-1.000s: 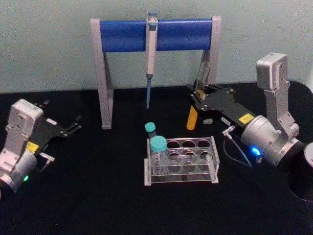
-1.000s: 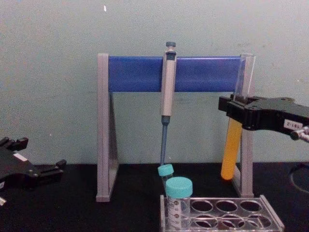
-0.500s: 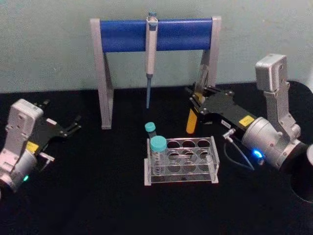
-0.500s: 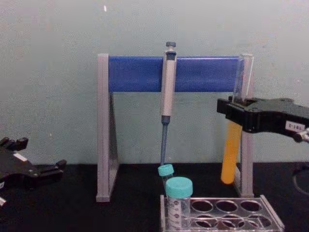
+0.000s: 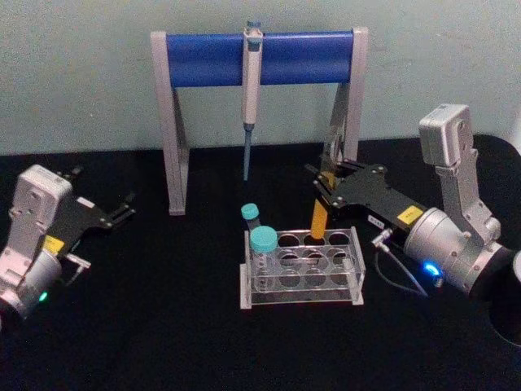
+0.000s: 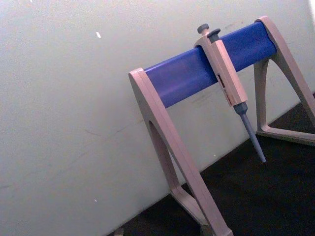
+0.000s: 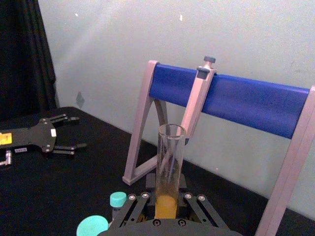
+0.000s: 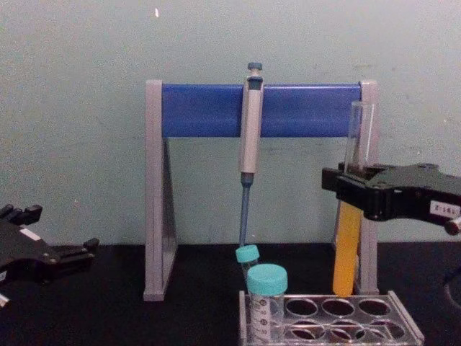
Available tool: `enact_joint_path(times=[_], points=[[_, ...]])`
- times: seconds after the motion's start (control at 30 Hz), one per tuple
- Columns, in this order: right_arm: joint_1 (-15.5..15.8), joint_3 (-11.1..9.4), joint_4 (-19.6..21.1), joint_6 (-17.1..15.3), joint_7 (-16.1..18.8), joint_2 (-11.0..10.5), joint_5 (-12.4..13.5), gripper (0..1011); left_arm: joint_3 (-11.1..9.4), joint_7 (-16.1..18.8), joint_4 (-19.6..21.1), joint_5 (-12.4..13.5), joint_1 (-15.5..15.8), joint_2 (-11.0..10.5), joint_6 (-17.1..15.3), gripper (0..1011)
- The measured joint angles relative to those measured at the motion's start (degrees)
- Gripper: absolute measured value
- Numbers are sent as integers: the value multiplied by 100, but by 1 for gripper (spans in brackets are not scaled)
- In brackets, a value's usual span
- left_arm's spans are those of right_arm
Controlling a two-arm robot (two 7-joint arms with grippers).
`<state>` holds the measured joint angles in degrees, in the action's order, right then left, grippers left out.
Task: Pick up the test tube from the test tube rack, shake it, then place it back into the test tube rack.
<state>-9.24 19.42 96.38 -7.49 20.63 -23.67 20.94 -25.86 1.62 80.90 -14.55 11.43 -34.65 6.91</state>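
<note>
Chest view: right hand (image 8: pixel 351 189) is closed on the test tube (image 8: pixel 347 245), gripping about mid-length, right around the top of the orange liquid. The tube is near upright with its open mouth up. Its lower end sits at rim level over the back row of the test tube rack (image 5: pixel 301 287); I cannot tell whether the tip has entered a hole yet. The left hand (image 5: pixel 122 208) is parked on the robot's left over the table (image 5: pixel 163 326), well away from the rack, fingers spread and holding nothing.

Handling, as a judgement: thin clear glass, so stiff but fragile, with smooth, slippery walls. It is probably light even half full. There is no cap, so any tilt risks a spill; keep it vertical. The mid-length hold looks right: firm but not crushing, with enough tube below to guide into a hole.

Two teal-capped tubes (image 5: pixel 262 240) stand at the rack's left end, clear of the held tube. The pipette (image 8: pixel 250 130) hangs on the stand (image 8: pixel 155 187) behind.
</note>
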Motion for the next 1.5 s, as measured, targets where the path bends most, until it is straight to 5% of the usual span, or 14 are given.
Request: enact_joint_path(times=[1.5], points=[[-24, 149, -506, 5, -53, 150, -140, 232, 0, 0, 0, 0, 0, 0, 0, 1002]])
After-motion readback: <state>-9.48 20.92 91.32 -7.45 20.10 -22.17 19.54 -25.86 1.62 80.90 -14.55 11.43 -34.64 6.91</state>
